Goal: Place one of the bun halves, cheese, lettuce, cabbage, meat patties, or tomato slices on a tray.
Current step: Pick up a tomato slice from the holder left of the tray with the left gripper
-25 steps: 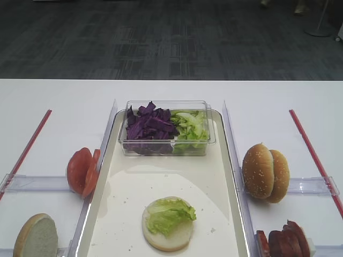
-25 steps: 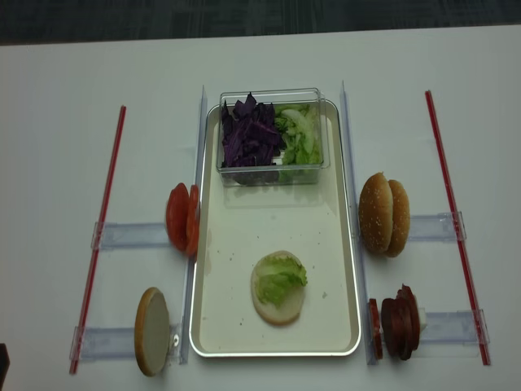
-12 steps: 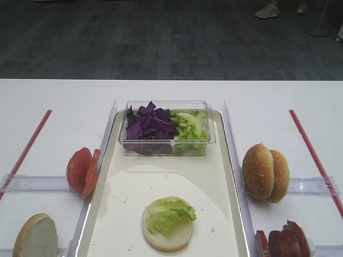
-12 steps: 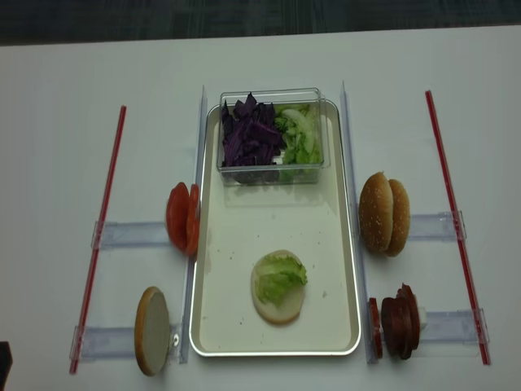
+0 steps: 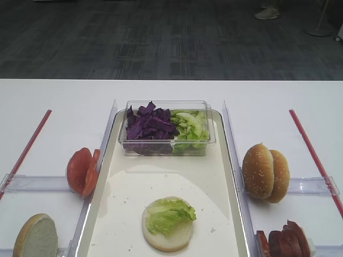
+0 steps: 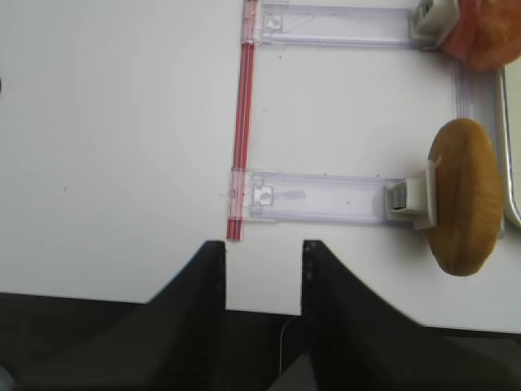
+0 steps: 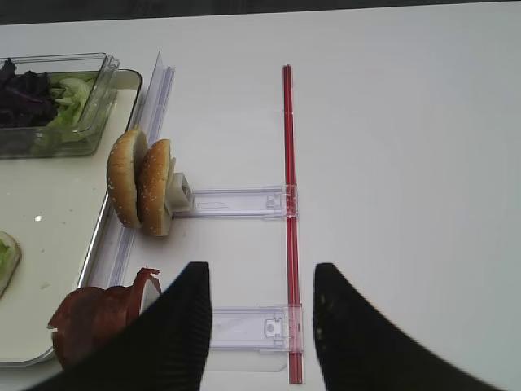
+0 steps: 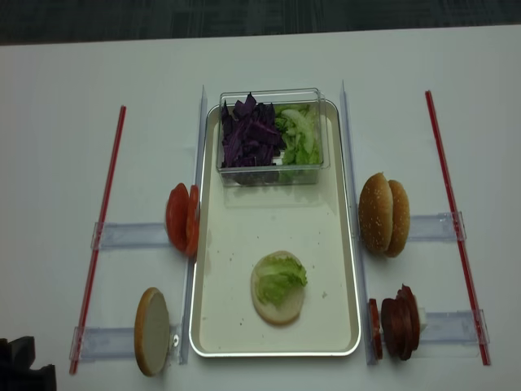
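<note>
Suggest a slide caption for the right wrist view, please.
Open right gripper hovers above table beside sesame bun tops, meat patties.

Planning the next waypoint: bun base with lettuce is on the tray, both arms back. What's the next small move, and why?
Probably send the left gripper forward and right toward the tomato slices. Its jaws stand open and empty near the table edge, the slices stand on edge just left of the tray, and the bun base carries only lettuce.

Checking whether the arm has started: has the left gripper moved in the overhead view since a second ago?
Yes. The left gripper has crept in at the bottom-left corner, toward the red strip.
</note>
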Tool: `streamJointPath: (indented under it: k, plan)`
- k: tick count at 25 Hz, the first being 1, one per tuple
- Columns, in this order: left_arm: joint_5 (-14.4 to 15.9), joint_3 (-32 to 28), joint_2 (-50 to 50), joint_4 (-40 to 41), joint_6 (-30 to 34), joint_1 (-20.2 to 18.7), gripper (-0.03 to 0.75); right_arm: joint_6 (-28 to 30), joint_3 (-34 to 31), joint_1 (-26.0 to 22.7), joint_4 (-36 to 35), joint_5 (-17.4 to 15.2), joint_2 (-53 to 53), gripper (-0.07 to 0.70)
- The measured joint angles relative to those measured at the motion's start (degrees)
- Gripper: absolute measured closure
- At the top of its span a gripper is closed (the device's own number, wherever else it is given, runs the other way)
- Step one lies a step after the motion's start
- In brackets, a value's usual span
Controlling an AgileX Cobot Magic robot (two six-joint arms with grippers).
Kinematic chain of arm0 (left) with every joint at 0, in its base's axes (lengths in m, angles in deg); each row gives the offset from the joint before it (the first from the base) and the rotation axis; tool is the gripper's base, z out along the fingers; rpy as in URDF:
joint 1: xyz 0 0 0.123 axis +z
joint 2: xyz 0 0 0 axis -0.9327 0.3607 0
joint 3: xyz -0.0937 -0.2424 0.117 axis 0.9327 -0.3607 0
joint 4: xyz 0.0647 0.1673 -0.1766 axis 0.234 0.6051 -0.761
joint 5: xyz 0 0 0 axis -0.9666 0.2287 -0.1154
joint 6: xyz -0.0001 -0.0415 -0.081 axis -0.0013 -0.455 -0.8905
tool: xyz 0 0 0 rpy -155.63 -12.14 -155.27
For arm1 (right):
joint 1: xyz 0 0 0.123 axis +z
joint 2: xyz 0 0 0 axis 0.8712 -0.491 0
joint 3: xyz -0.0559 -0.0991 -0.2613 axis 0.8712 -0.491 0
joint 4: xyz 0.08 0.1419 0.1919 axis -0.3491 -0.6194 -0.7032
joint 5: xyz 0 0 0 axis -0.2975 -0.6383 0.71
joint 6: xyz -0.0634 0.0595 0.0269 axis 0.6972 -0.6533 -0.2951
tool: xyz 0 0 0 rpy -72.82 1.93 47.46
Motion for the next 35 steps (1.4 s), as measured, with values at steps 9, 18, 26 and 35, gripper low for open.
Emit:
streamJointPath:
  k: [9,18,26,35]
  plan:
    - [-0.27,7.66,17.68,-0.31,-2.01,0.0,0.492,0.0,0.0,0.0,0.0,0.0,0.0,0.295]
    - [-0.69,16.75,35.01,-1.27,-2.37,0.0,0.492,0.0,0.0,0.0,0.0,0.0,0.0,0.295]
    - [-1.14,23.77,47.34,-1.27,-1.52,0.0,0.492,0.0,0.0,0.0,0.0,0.1,0.0,0.295]
    - [-1.76,28.42,57.27,-1.27,-1.25,0.0,0.492,0.0,0.0,0.0,0.0,0.1,0.0,0.295]
